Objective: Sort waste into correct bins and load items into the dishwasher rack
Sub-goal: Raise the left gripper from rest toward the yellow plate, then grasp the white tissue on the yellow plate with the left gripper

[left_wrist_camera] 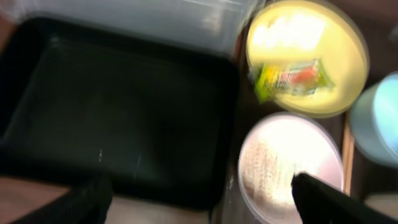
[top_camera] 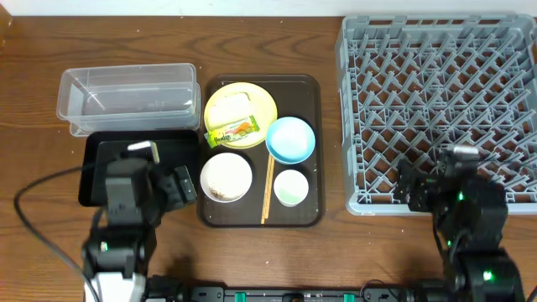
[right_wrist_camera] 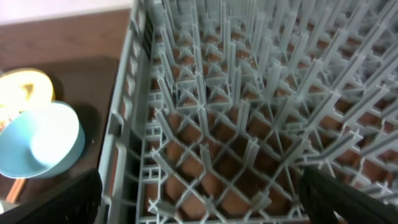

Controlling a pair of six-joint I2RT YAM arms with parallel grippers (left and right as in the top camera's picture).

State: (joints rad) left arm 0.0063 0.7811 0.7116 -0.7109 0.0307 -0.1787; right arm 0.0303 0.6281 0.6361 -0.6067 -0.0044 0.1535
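The dark brown serving tray (top_camera: 312, 91) holds the yellow plate (top_camera: 260, 99) with the green-and-yellow wrapper (top_camera: 231, 130) and a whitish tissue (top_camera: 237, 101) on it. It also holds the blue bowl (top_camera: 290, 138), the white bowl (top_camera: 226, 176) with rice grains, the small cup (top_camera: 291, 187) and the chopsticks (top_camera: 268, 189). My left gripper (top_camera: 174, 188) (left_wrist_camera: 205, 208) stands open between the black tray (left_wrist_camera: 112, 118) and the white bowl (left_wrist_camera: 289, 162), holding nothing. My right gripper (top_camera: 419, 186) (right_wrist_camera: 202, 208) hangs open over the near left corner of the grey rack (right_wrist_camera: 249, 112).
The clear tub (top_camera: 126, 96) (left_wrist_camera: 155, 18) stands behind the black tray (top_camera: 91, 172), which my left arm partly covers. The rack (top_camera: 445, 109) fills the right side. In the right wrist view the blue bowl (right_wrist_camera: 40, 140) lies left of the rack wall.
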